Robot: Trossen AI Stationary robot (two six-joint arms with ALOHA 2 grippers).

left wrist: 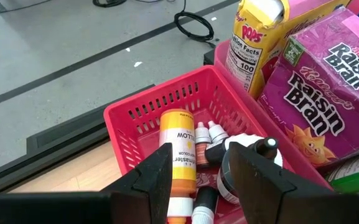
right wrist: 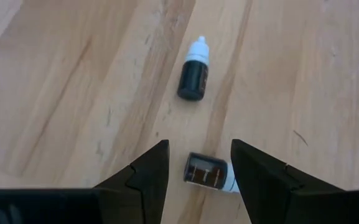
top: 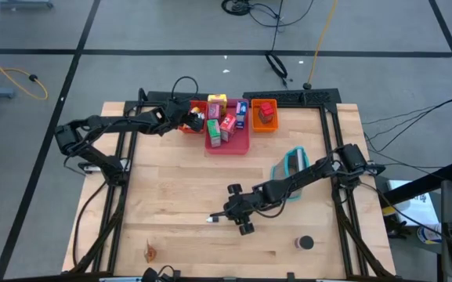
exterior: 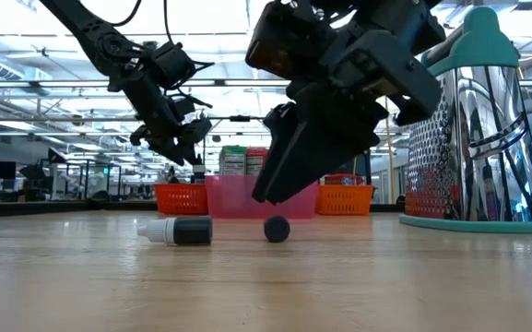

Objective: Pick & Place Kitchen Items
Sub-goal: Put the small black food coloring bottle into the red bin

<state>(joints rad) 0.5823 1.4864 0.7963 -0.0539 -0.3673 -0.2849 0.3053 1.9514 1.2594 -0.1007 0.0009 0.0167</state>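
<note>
My left gripper [left wrist: 201, 186] is open above the red basket [left wrist: 143, 112] at the table's far side. It touches nothing. In the basket lie a yellow bottle [left wrist: 178, 149] and several tiny bottles [left wrist: 211, 142]. My right gripper [right wrist: 199, 177] is open, pointing down over the table's middle near side. One tiny dark bottle [right wrist: 207, 171] lies on its side on the wood between its fingertips, untouched as far as I can see. A second tiny bottle [right wrist: 193, 73] lies on its side just beyond; it also shows in the low view [exterior: 175, 231] and the high view [top: 212, 218].
A pink tray [top: 237, 146] with food boxes and an orange tray [top: 264, 125] with a red block stand at the far side. The teal-and-silver box grater stands right of centre. A dark round can [top: 305, 243] and a small thing [top: 150, 251] lie near the front edge.
</note>
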